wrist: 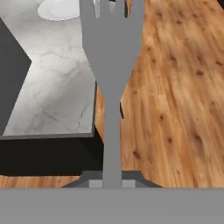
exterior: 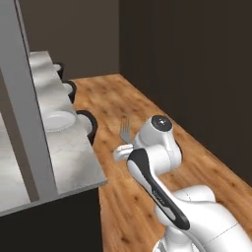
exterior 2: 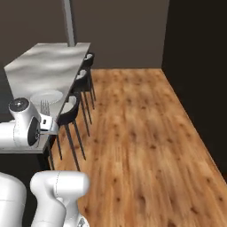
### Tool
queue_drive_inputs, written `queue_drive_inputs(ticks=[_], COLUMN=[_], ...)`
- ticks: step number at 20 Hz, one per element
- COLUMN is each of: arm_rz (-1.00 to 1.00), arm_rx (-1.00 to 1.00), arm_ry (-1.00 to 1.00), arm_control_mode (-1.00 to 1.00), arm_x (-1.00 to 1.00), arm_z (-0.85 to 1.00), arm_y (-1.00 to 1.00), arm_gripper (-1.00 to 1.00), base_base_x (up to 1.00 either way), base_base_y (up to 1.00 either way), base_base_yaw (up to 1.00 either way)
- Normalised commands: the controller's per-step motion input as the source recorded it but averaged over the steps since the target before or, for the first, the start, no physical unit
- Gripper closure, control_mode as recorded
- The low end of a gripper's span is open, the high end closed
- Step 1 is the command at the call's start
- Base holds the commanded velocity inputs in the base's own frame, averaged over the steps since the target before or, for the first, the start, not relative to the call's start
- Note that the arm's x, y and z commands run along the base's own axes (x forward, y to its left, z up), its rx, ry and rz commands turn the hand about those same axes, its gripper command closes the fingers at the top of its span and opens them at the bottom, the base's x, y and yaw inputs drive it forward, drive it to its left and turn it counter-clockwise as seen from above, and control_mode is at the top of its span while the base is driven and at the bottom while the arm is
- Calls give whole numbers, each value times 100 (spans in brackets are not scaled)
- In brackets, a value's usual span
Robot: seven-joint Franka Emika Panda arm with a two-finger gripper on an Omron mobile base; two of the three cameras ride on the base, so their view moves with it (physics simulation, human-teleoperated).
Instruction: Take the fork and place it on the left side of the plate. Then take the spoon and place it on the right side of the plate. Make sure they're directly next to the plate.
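My gripper (wrist: 112, 181) is shut on the thin handle of the silver-grey fork (wrist: 111, 57), whose tines point away from the hand. From the base cameras the fork (exterior: 125, 130) (exterior 2: 45, 107) stands upright out of the gripper (exterior: 126, 146) (exterior 2: 45, 119), held in the air just off the counter's edge. The white plate (exterior: 58, 119) (exterior 2: 45, 97) (wrist: 61, 8) lies on the marble counter beyond the fork, near the counter's edge. The spoon is out of view.
The grey marble counter (exterior: 69, 157) (exterior 2: 44, 66) runs along the left, with black stools (exterior: 87, 120) (exterior 2: 71, 113) tucked against its edge. A grey post (exterior: 24, 98) rises from the counter. Wooden floor (exterior 2: 142, 133) lies open to the right, bounded by dark walls.
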Motion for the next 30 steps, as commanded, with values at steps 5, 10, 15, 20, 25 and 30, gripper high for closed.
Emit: queue_drive_inputs(ticks=[5, 10, 15, 20, 25, 30], arm_rz=[0, 0, 0, 0, 0, 0], arm_rx=[0, 0, 0, 0, 0, 0], arm_ry=[0, 0, 0, 0, 0, 0], arm_control_mode=[100, 100, 100, 100, 100, 100], arm_x=[0, 0, 0, 0, 0, 0], arm_z=[0, 0, 0, 0, 0, 0], arm_y=[0, 0, 0, 0, 0, 0], arm_gripper=[100, 100, 100, 100, 100, 100], base_base_x=[70, 68, 61, 43, 38, 35], base_base_y=[-37, -38, -48, -68, -72, -56], base_base_yaw=[46, 46, 42, 36, 35, 41])
